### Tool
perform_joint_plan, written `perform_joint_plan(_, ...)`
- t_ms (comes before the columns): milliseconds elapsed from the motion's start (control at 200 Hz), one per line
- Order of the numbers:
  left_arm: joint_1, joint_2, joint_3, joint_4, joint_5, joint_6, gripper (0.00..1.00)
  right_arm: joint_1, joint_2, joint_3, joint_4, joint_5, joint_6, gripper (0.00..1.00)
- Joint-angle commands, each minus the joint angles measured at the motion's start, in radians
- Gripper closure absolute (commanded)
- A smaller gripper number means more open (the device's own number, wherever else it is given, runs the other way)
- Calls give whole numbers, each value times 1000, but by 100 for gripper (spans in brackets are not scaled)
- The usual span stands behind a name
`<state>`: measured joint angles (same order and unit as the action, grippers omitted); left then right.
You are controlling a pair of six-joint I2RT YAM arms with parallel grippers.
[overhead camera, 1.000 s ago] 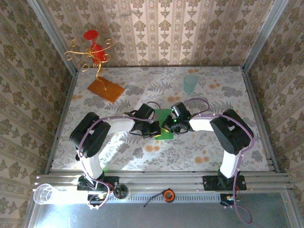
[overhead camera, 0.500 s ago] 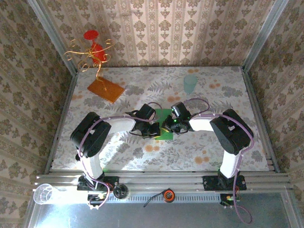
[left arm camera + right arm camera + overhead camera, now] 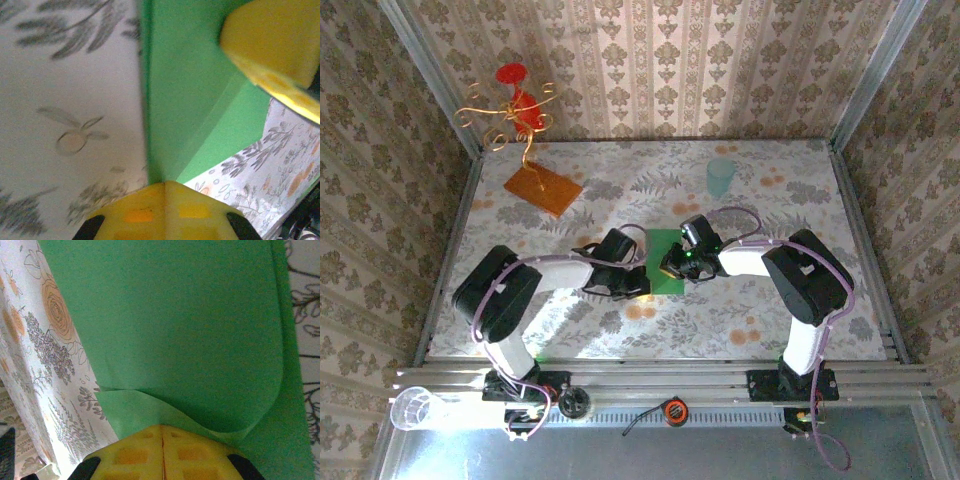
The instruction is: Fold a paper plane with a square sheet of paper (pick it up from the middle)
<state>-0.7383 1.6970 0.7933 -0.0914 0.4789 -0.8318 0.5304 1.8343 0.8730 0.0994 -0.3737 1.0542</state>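
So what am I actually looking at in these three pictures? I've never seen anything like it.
Two black robot arms are bolted at the near edge of a flower-patterned table. One picture looks down from above; the other two come from a camera on each wrist, with that arm's yellow fingers at the bottom. Between the arms lies a partly folded green paper sheet. The right arm's fingers are shut on a curled-up flap of it; the left arm's fingers are shut at its creased edge, though I can't tell whether they pinch it. Further back stand an orange-brown board, a pale green cup and a gold wire ornament.
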Motion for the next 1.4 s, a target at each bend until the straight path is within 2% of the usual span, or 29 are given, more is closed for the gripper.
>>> perform_joint_plan(0,10,-46,-15,-72,9,-33,99,-4,72,-47,-133,95,0,90)
perform_joint_plan(160,18,-72,21,-15,-19,-41,98,-4,64,-52,-116,91,-6,90)
perform_joint_plan(340,20,7,83,13,13,-44,98,-4,65,-56,-91,76,-2,90)
perform_joint_plan(505,22,70,114,10,-14,-45,99,-4,73,-56,-69,52,5,90)
perform_joint_plan(695,21,105,73,3,-30,-44,100,-5,59,-51,-56,22,-3,90)
perform_joint_plan(895,24,98,39,-44,-55,-27,100,-16,-1,-12,-17,-72,-99,89)
perform_joint_plan(1130,24,105,59,-66,-59,-12,100,-15,-85,78,-166,-45,-298,91)
perform_joint_plan(1395,23,106,60,-71,-59,-10,100,7,-54,51,-151,-64,-305,98)
